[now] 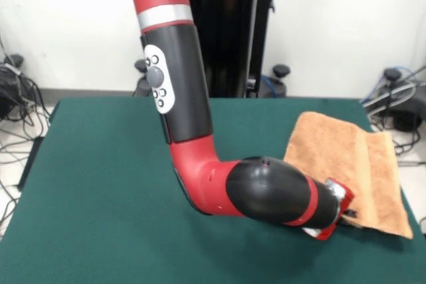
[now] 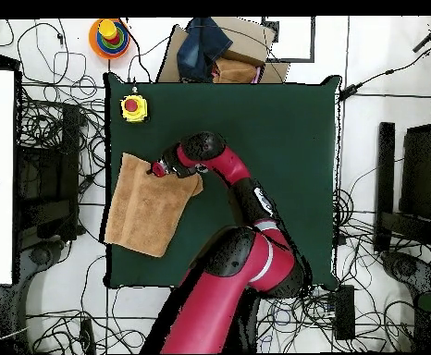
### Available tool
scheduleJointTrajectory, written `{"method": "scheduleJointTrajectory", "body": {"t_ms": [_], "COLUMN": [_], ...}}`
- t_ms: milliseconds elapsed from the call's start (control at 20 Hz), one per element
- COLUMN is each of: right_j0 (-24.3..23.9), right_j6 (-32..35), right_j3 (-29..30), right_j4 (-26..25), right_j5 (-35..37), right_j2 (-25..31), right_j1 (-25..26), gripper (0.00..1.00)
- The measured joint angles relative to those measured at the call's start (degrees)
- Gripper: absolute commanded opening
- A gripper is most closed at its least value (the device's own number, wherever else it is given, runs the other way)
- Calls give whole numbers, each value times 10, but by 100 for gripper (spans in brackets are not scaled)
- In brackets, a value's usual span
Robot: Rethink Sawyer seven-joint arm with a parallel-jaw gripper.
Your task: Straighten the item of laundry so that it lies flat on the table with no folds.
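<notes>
Low over the table [image 1: 113, 184], the gripper [image 1: 336, 214] sits at the end of the red and black arm [image 1: 266, 191], right at the near edge of the hand towel [image 1: 349, 167]. In the front view only the wrist end shows, a silvery face with a red rim, pressed up against the cloth; whether the fingers are spread or pinched on the fabric cannot be told from either view.

From the gripper, the orange-tan towel spreads away toward the table's far right corner as the front view has it, and its outer side reaches the table edge just beyond the gripper. A lengthwise ridge runs down the cloth, with the part beside the arm lying a little higher than the outer part, so the towel looks doubled or creased along that line rather than flat. Its nearest corner tapers to a point past the gripper.

Seen from overhead, the gripper [image 2: 159, 168] rests at the upper edge of the towel [image 2: 145, 208], which lies slanted with its lower corner near the table's side. A small flap of cloth sticks out beside the arm's forearm [image 2: 221, 165]. Just above the gripper in that view, near the table corner, stands a yellow box with a red button [image 2: 133, 107]. Off the green table [image 2: 284, 129], cables cover the floor, and a ring-stacking toy [image 2: 109, 35] stands beyond the table corner.
</notes>
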Motion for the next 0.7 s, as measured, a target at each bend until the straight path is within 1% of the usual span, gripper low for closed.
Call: {"method": "scheduleJointTrajectory", "body": {"t_ms": [400,700], "right_j0": [26,33], "right_j6": [0,0], "right_j3": [-31,-35], "right_j4": [16,15], "right_j5": [-13,-17], "right_j2": [37,40], "right_j1": [25,26], "gripper": [0,0]}}
